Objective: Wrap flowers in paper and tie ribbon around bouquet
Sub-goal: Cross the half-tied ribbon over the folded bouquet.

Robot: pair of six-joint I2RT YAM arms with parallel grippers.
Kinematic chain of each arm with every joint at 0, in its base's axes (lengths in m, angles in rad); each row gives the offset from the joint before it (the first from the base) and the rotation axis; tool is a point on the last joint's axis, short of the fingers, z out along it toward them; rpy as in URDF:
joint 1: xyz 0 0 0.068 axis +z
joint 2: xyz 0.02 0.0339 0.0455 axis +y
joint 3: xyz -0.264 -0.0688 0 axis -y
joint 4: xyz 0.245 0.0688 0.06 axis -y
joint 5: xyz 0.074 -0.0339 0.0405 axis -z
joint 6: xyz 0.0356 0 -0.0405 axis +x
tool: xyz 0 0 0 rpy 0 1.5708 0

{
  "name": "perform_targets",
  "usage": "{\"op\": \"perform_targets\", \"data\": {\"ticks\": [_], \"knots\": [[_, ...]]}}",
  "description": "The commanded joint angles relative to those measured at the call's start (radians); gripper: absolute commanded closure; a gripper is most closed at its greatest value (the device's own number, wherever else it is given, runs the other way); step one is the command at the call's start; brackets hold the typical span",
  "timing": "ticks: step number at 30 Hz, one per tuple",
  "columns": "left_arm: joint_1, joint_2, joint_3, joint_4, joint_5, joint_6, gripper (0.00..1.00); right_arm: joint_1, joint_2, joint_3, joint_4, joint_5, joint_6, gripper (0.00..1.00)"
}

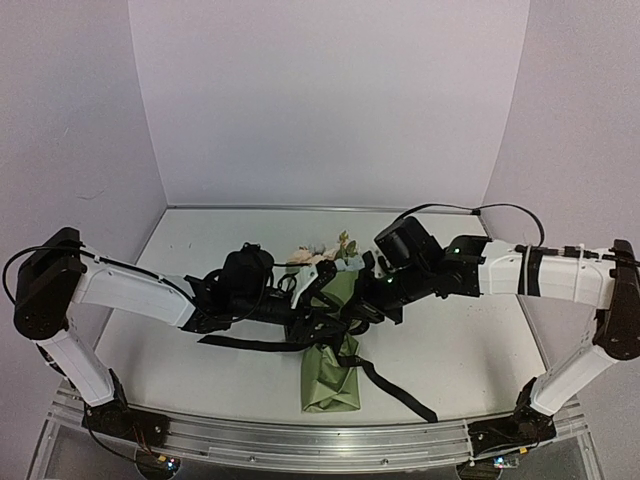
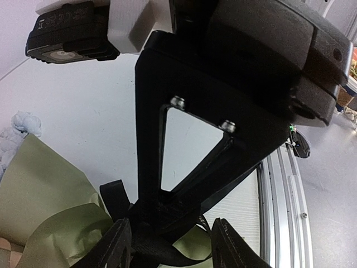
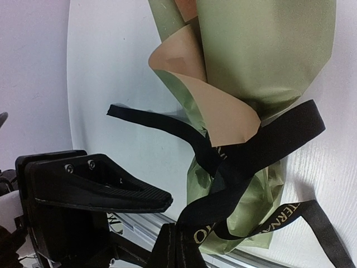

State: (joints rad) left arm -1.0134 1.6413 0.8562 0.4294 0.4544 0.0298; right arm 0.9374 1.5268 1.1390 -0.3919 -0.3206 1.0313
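Olive-green bouquet [image 1: 333, 378] lies on table [image 1: 200, 250], between both pincers | black ribbon [image 3: 268, 139] crosses its waist | right gripper [image 3: 175, 248] clenched, seemingly pinching ribbon | left gripper [image 2: 170, 254] released, fingers apart astride ribbon

Your top camera looks down from behind over the whole table [image 1: 220, 260]; both wrist cameras sit close, sharing the bouquet [image 3: 268, 50] and ribbon [image 3: 268, 139].
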Motion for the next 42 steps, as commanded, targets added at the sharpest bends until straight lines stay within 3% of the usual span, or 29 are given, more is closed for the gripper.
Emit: {"op": "perform_targets", "data": {"ticks": [1, 8, 15, 27, 37, 42], "knots": [[0.001, 0.005, 0.056, 0.015, 0.027, 0.014, 0.48, 0.007, 0.015, 0.058, -0.015, -0.001, 0.016, 1.00], [0.000, 0.067, 0.107, -0.010, 0.034, -0.012, 0.47, 0.011, 0.007, 0.054, -0.016, 0.020, 0.021, 1.00], [0.001, 0.062, 0.053, 0.093, -0.017, -0.101, 0.47, 0.013, -0.031, 0.024, -0.012, 0.070, 0.023, 1.00], [0.001, 0.092, 0.052, 0.118, -0.015, -0.140, 0.55, 0.017, -0.051, -0.004, 0.033, 0.098, 0.039, 1.00], [0.001, 0.125, 0.094, 0.075, -0.036, -0.142, 0.77, 0.022, -0.051, -0.005, 0.042, 0.111, 0.031, 1.00], [0.001, 0.120, 0.086, 0.102, -0.073, -0.148, 0.99, 0.025, -0.040, 0.000, 0.042, 0.095, 0.025, 1.00]]}}
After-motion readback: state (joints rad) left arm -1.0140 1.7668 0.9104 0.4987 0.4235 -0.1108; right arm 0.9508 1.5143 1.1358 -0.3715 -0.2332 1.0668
